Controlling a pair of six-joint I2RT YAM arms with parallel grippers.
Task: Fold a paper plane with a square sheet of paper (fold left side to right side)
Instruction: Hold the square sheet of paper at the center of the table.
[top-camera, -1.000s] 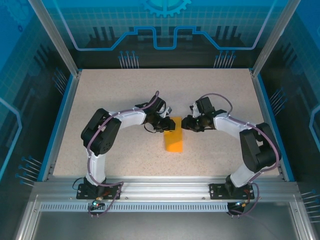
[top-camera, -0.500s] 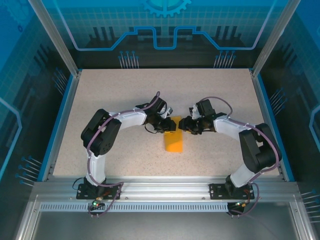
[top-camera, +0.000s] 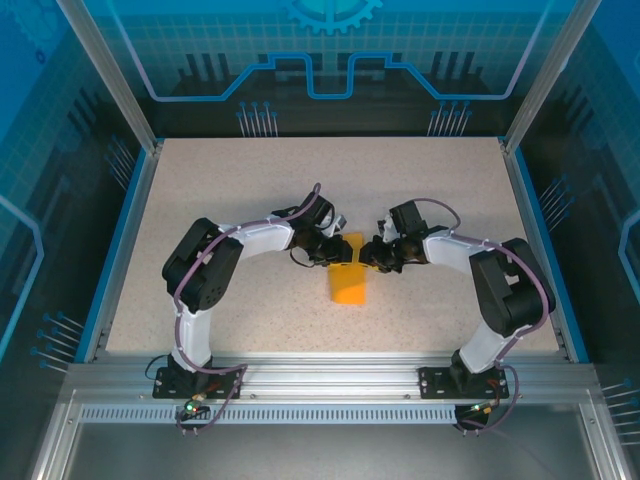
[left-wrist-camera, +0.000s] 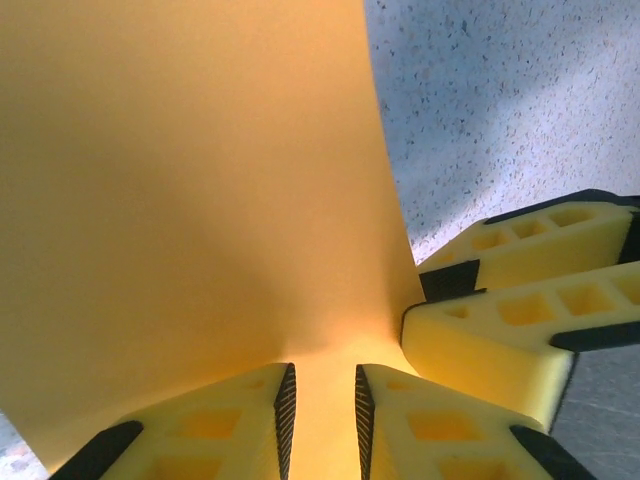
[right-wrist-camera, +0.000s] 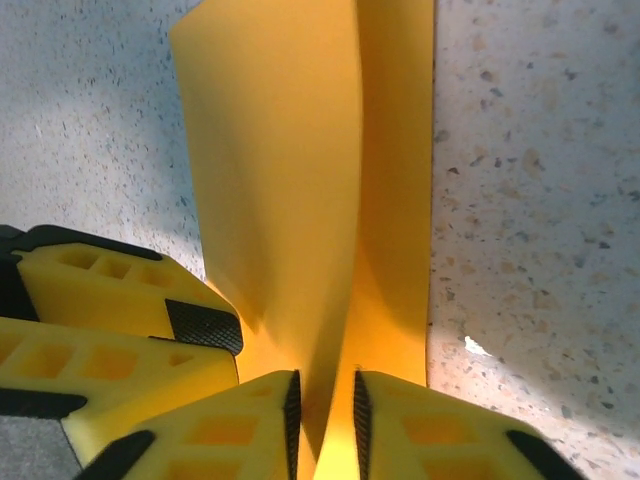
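Orange square sheet of paper (top-camera: 349, 282) is at both my grippers, and the rest lies ahead of the tips on the speckled table (top-camera: 230, 190). My left gripper (left-wrist-camera: 320, 390) is part open at the sheet, with the paper curving up ahead of it. My right gripper (right-wrist-camera: 323, 395) is still closing around the raised flap, just beside the left one.

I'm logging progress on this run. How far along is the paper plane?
Done: the paper lies as a narrow rectangle, not a square, so a first fold seems made. In hand: the left gripper and right gripper are both near its middle, not pinching it yet, with one layer standing up. Left: no pointed nose or wings yet, so most of the folding remains.
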